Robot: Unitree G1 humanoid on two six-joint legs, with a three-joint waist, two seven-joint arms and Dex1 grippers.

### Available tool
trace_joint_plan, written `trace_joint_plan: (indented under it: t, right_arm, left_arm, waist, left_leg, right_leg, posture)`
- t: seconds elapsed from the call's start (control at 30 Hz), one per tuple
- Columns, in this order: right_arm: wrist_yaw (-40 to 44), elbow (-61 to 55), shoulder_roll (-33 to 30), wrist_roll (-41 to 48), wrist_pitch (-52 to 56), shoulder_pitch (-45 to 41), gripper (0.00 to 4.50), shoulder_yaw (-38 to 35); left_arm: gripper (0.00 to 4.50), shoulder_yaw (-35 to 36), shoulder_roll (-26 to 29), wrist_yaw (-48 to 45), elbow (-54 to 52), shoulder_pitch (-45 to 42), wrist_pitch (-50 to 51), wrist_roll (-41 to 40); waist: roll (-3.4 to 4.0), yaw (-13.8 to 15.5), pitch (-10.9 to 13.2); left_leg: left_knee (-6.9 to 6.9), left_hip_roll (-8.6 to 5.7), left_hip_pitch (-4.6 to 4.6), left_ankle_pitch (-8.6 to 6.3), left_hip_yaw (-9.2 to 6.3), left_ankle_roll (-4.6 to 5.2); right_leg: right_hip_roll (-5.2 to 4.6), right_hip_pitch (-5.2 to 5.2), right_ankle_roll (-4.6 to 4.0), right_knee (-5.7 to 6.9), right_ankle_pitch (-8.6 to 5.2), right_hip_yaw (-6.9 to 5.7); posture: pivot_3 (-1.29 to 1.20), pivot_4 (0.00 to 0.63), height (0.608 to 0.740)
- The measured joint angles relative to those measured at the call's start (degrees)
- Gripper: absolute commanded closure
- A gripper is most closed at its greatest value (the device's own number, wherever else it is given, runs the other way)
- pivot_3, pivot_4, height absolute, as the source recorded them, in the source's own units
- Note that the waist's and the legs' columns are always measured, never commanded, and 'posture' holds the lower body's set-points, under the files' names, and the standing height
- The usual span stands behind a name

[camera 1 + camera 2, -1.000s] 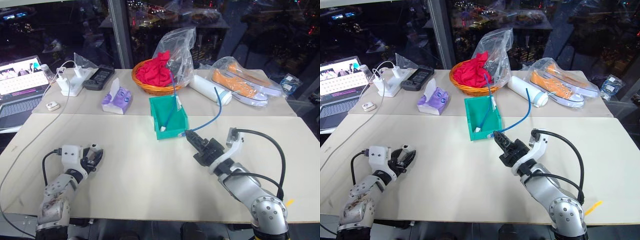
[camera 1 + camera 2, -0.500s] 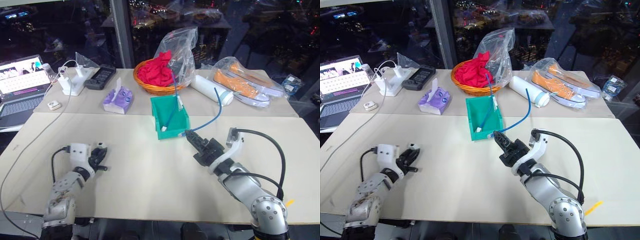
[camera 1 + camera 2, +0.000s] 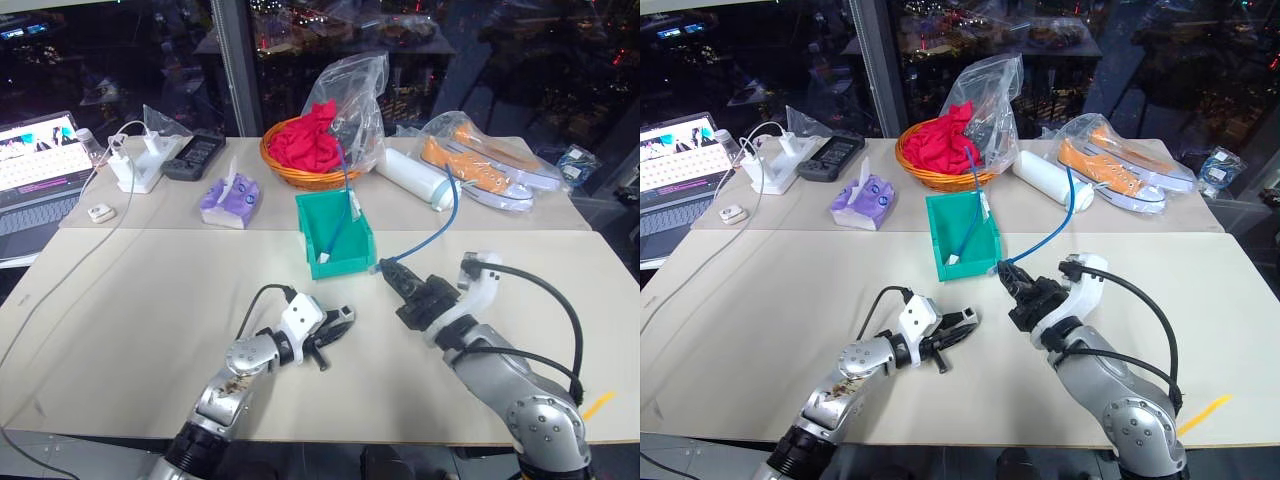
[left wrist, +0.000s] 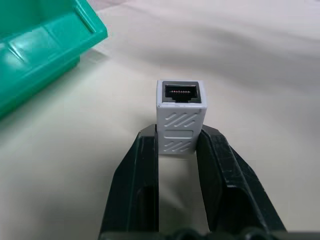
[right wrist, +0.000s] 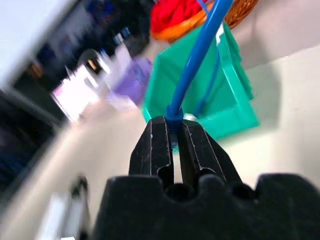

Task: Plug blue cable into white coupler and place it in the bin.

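My left gripper [image 4: 180, 136] is shut on the white coupler [image 4: 180, 115], whose open socket faces away from the wrist. In the head views this gripper [image 3: 338, 322] hovers just over the table centre, in front of the teal bin [image 3: 306, 228], pointing to the right. My right gripper [image 3: 393, 273] is shut on the blue cable [image 3: 432, 238] just behind its plug end. The cable arcs up and back towards the white roll. In the right wrist view the cord [image 5: 199, 52] rises from between the fingers [image 5: 156, 145]. A hand's width of table separates the two grippers.
Another blue cord [image 3: 340, 232] lies inside the bin. Behind it stand an orange basket [image 3: 305, 172] with red cloth, a plastic bag, a white roll [image 3: 415, 180] and bagged shoes [image 3: 490, 160]. At the back left are a tissue pack [image 3: 230, 200], charger block [image 3: 138, 168] and laptop [image 3: 35, 165].
My left arm has swung from the table's left side to its centre, its fingers closing on the coupler. The right gripper stayed in place, rolling a little with the cable.
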Motion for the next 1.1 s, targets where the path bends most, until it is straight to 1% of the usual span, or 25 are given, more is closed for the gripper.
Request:
trace_joint_plan:
  t: [0.1,0.27,0.4,0.53,0.73,0.97,1.1]
  right_arm:
    - [0.2,-1.5,-2.5,-4.5,3.0,0.0,4.5,3.2]
    - [0.4,-2.1,-4.1,-11.6,6.7,-0.1,4.5,6.5]
    - [2.4,-2.1,-2.5,-15.4,6.9,0.1,4.5,6.7]
    - [4.2,-2.1,-1.0,-17.1,7.1,0.5,4.5,6.9]
    - [7.6,-1.7,1.7,-17.0,9.6,1.3,4.5,7.8]
    - [8.6,-1.6,2.9,-19.0,11.5,1.3,4.5,7.2]
    - [8.7,-1.6,5.0,-19.9,11.6,1.4,4.5,5.4]
  left_arm:
    - [3.9,0.1,-0.2,-1.1,1.6,-1.2,-0.2,0.0]
    - [3.9,-0.3,-0.7,-3.0,2.2,-1.8,-0.6,0.0]
    - [3.9,-0.4,-1.2,-4.2,2.7,-1.9,-1.2,0.0]
    - [3.9,-0.8,-1.3,-5.0,2.7,-2.1,-1.2,0.0]
    - [3.9,-1.3,-2.1,-5.3,2.8,-2.1,-1.2,0.1]
    - [3.9,-1.4,-2.0,-5.5,2.8,-2.0,-1.2,0.1]
    - [3.9,-1.3,-1.8,-5.5,2.8,-2.0,-1.2,0.1]
  waist:
    - [0.0,0.0,0.0]
    - [-0.01,0.3,0.0]
    - [-0.01,0.5,0.0]
    - [-0.01,0.8,0.0]
    - [-0.01,1.2,0.0]
    - [-0.01,1.2,0.0]
    - [-0.01,1.2,0.0]
  left_leg:
    - [0.0,-0.02,0.0,0.01,0.0,0.0]
    - [0.01,-0.03,-0.02,0.01,0.0,0.0]
    - [0.01,-0.02,-0.01,0.01,0.0,0.0]
    - [0.01,-0.03,-0.02,0.01,0.0,0.0]
    - [0.01,-0.03,-0.02,0.01,0.0,0.0]
    - [0.01,-0.02,-0.01,0.01,0.0,0.0]
    - [0.01,-0.03,-0.01,0.01,0.0,0.0]
  right_leg:
    - [-0.01,0.03,-0.01,-0.01,0.01,0.01]
    - [-0.03,0.02,0.01,-0.09,0.02,0.0]
    - [-0.02,0.03,0.01,-0.09,0.02,0.0]
    - [-0.03,0.03,0.01,-0.1,0.02,0.0]
    - [-0.03,0.02,0.01,-0.1,0.02,0.0]
    - [-0.02,0.02,0.01,-0.09,0.02,0.0]
    - [-0.03,0.02,0.01,-0.09,0.02,0.0]
  posture:
    - [0.0,0.15,0.722]
    - [0.0,0.15,0.722]
    - [0.0,0.15,0.722]
    - [0.0,0.15,0.722]
    - [0.0,0.15,0.722]
    - [0.0,0.15,0.722]
    - [0.0,0.15,0.722]
